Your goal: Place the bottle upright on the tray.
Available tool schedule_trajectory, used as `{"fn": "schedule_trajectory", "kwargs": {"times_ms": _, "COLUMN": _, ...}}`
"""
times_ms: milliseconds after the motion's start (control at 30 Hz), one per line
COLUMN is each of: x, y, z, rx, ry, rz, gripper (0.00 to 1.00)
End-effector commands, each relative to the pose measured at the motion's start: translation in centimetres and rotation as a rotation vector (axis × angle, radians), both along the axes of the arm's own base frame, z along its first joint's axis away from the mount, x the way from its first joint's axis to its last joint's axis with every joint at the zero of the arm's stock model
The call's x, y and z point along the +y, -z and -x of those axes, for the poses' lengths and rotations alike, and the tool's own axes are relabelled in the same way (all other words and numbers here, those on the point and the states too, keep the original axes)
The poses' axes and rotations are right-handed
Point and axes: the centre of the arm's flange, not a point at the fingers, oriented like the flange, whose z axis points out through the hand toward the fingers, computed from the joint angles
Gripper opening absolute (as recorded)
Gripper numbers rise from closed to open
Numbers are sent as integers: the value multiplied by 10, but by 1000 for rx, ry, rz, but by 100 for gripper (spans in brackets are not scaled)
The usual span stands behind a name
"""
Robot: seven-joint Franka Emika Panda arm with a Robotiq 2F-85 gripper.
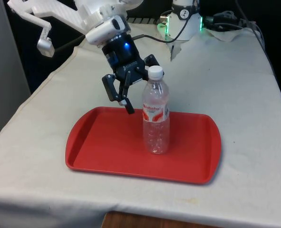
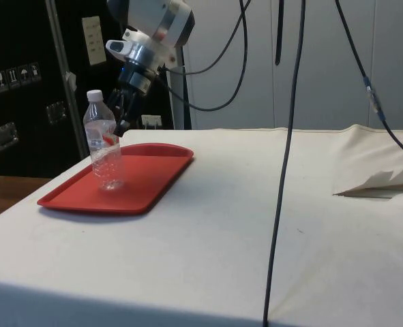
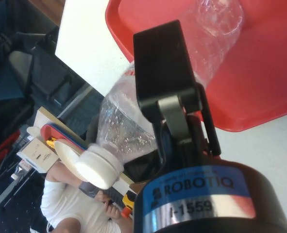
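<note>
The bottle (image 1: pixel 156 116) stands upright on the red tray (image 1: pixel 97 142), a clear plastic one with a white cap (image 1: pixel 155 72) and a red-and-white label (image 1: pixel 155 113), sitting a little toward the front view's right of the tray's middle. The tray lies flat on the white-clothed surface (image 1: pixel 235 85). Just beside the bottle, on the front view's left, the black end effector (image 1: pixel 139 92) hangs tilted above the tray's far edge, its fingers (image 1: pixel 112 90) spread apart and gripping nothing. One finger reaches down toward the tray, the other sits up near the bottle's neck; from the front it looks as if the bottle is close beside the spread fingers and free of them, though I can't be sure there's no touch at the neck. In the side view the end effector (image 2: pixel 123 112) is behind the bottle (image 2: pixel 103 146), near its shoulder, with the tray (image 2: pixel 153 180) below. The wrist view has one finger (image 3: pixel 165 73) lying across the bottle (image 3: pixel 126 124), and beyond the surface's edge a person in a white top (image 3: pixel 68 204)
</note>
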Motion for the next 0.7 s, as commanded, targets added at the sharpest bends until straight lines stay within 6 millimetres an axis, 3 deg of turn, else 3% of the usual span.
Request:
{"fn": "schedule_trajectory", "kwargs": {"times_ms": 0, "x": 0, "y": -1, "z": 0, "rx": -2, "ry": 1, "rz": 1, "gripper": 100}}
{"fn": "schedule_trajectory", "kwargs": {"times_ms": 667, "x": -11, "y": -1, "z": 10, "rx": 6, "ry": 2, "rz": -8, "gripper": 100}}
